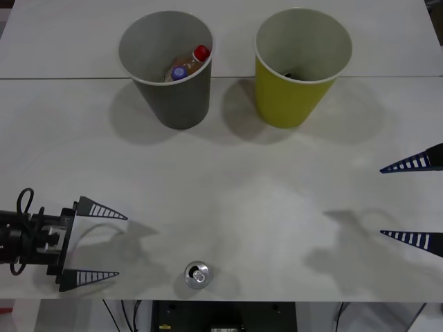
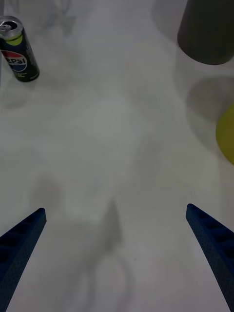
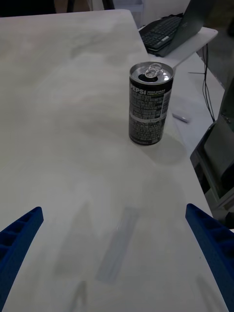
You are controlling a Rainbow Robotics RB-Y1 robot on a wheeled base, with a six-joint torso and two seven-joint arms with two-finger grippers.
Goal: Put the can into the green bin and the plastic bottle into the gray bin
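Observation:
A small black Pepsi can [image 1: 198,274] stands upright near the table's front edge; it also shows upright in the left wrist view [image 3: 149,104] and the right wrist view [image 2: 18,48]. My left gripper [image 1: 93,243] is open at the front left, a short way left of the can. At the right edge my right gripper [image 1: 410,200] hangs open and holds nothing. The gray bin [image 1: 167,69] stands at the back with a plastic bottle [image 1: 188,64] with a red cap inside it. To its right stands the green bin [image 1: 299,66].
A second bottle with a blue cap [image 1: 178,72] lies in the gray bin too. Something dark [image 1: 289,74] lies deep in the green bin. A laptop [image 3: 178,27] sits on a desk beyond the table's edge.

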